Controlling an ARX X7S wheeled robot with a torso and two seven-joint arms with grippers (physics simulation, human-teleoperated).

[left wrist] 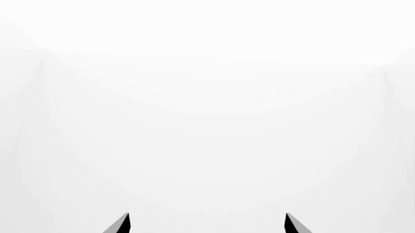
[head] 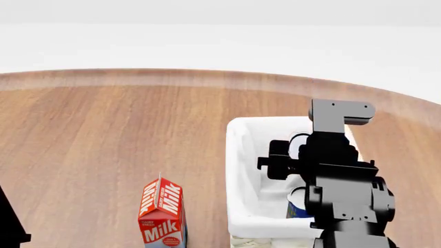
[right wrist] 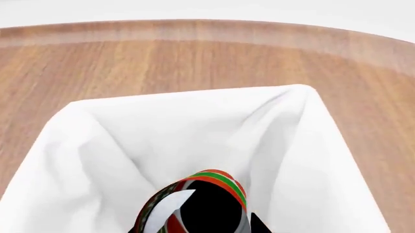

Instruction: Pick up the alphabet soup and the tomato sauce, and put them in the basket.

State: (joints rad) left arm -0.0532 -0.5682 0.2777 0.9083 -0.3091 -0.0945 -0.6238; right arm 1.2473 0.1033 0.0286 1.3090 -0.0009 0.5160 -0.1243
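Note:
My right gripper (right wrist: 209, 221) hangs over the inside of the basket (right wrist: 84, 141), a white cloth-lined box. It is shut on the tomato sauce (right wrist: 217, 182), a can with a red label and a green band, held tilted between the jaws. In the head view my right arm covers much of the basket (head: 241, 170). The alphabet soup (head: 298, 208), a blue can with a silver top, lies inside the basket near its front. My left gripper (left wrist: 207, 224) is open and empty, facing only blank white. Only a dark part of the left arm (head: 10, 222) shows in the head view.
A red and white milk carton (head: 162, 214) stands on the wooden table (head: 103, 134) just left of the basket's front corner. The table's curved far edge (head: 206, 77) runs behind the basket, with white floor beyond.

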